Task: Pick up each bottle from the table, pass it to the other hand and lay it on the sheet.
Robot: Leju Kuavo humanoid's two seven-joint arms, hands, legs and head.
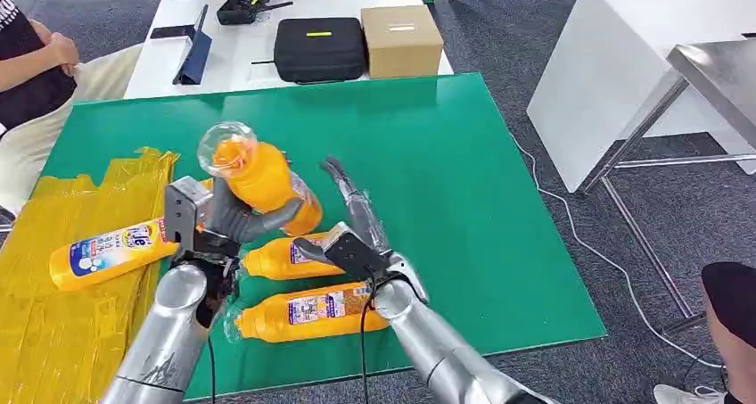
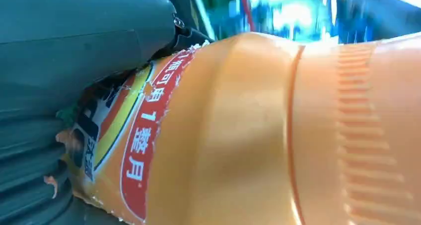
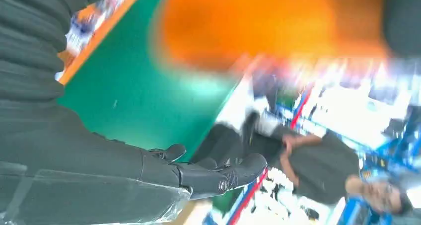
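Green-topped desk (image 1: 464, 154) in a workshop: the left hand (image 1: 218, 221) grips an orange detergent bottle (image 1: 258, 177) raised above the desk, while the right hand (image 1: 357, 234), fingers spread and empty, waits just beside it. The handover looks finished; next, lay it on the yellow sheet (image 1: 53, 306).

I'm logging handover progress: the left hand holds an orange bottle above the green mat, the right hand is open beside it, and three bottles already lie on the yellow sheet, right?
Not quite. The head view shows one bottle on the yellow sheet, the labelled bottle; two bottles lie on the green mat. The left hand does hold the orange bottle, and the right hand is open beside it.
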